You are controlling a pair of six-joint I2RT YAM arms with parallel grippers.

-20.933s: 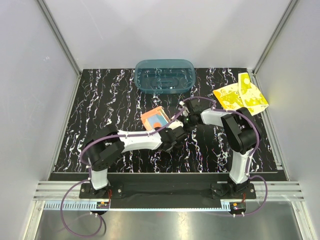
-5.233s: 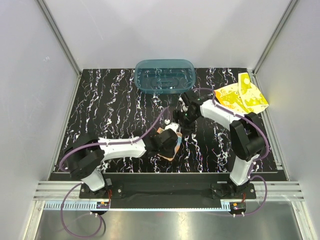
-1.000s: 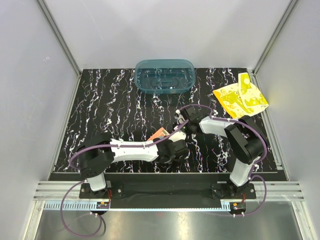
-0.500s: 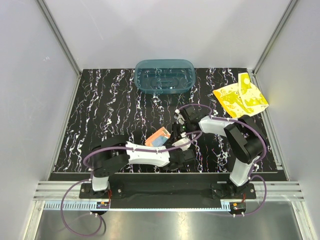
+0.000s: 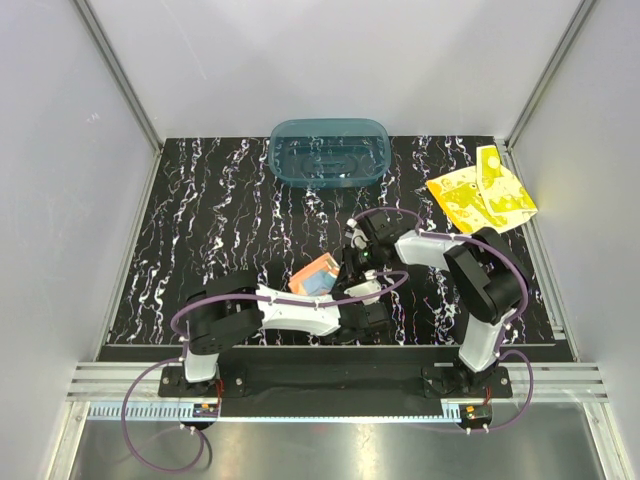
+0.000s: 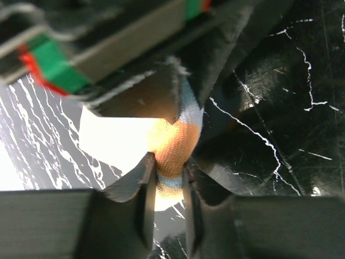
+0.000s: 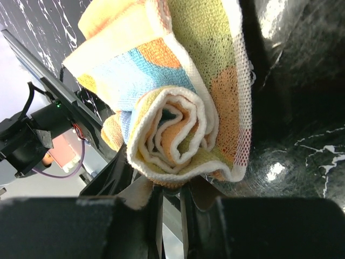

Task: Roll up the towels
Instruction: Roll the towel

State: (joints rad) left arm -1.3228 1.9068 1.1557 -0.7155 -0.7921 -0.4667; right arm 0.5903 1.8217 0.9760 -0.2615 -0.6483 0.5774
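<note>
- Since the view from about twenty seconds back, the dotted towel (image 5: 314,277) has gone from a flat folded square to a roll. It has also shifted nearer the front edge of the surface (image 5: 220,230). In the last second the left forearm has swung closer to that front edge, so more of the towel shows beyond it.
- The teal tub (image 5: 330,181) stands at the far edge of the surface, near the middle. Its walls are translucent and its ridged floor shows through them.
- The dotted towel is in the middle of the surface, between the two hands. From the right wrist its end shows as a spiral of cream-edged layers, with blue, orange and yellow-green patches on the outer wrap.
- The right hand (image 7: 170,197) has its fingers drawn close together, pinching the lower edge of the roll (the spiral sits just above the fingertips).
- The left hand (image 6: 167,175) has its fingers narrowed onto an orange-and-blue bulge of the same towel and squeezes it between them. The dark body of the other hand is just beyond the cloth.
- The yellow towel (image 5: 482,195) lies spread out and partly folded at the far right corner of the surface, well apart from both hands.
</note>
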